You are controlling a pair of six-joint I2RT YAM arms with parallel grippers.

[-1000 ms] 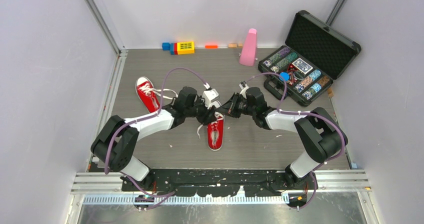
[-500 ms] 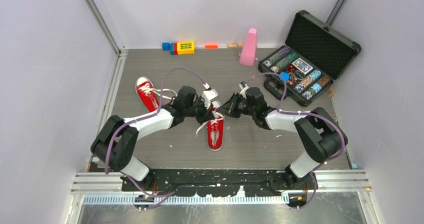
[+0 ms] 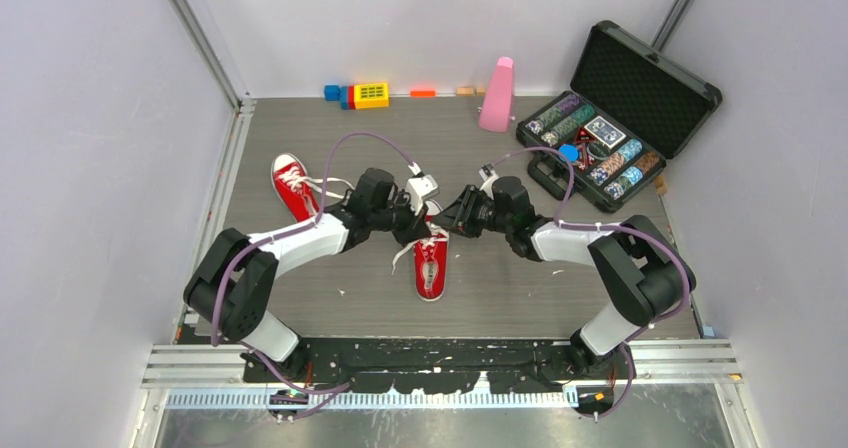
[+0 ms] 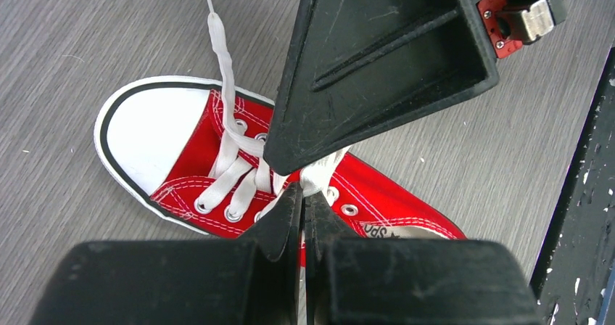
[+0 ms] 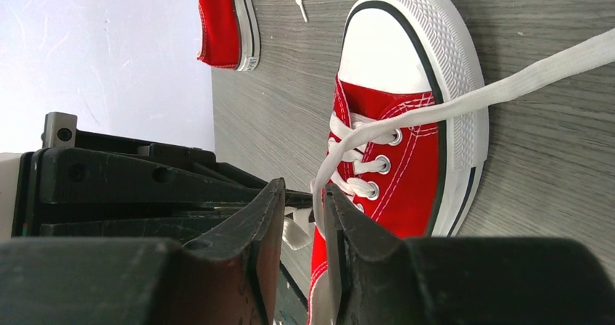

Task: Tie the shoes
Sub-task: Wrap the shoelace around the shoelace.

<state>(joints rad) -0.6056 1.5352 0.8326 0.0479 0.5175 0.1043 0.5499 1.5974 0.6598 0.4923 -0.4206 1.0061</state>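
Observation:
One of the shoes, a red sneaker (image 3: 431, 266) with a white toe cap, lies mid-table, toe toward the back wall; it also fills the left wrist view (image 4: 196, 158) and the right wrist view (image 5: 406, 129). My left gripper (image 4: 303, 194) is over its eyelets, shut on a bit of white lace (image 4: 319, 174). My right gripper (image 5: 301, 209) faces it from the other side, its jaws slightly apart, with a lace strand (image 5: 508, 85) running past the inner face of one finger (image 5: 348, 227). In the top view both grippers meet above the shoe's tongue, left (image 3: 419, 232) and right (image 3: 447, 220). The other shoe (image 3: 295, 186) lies apart to the left.
An open black case of poker chips (image 3: 620, 118) stands at the back right. A pink cone-shaped object (image 3: 497, 95) and coloured blocks (image 3: 360, 95) line the back wall. White walls close in both sides, and a black rail (image 4: 580, 194) edges the table.
The left gripper has closed on the lace over the near shoe. The right gripper's jaws have parted. A loose lace end still hangs off the shoe's left side.

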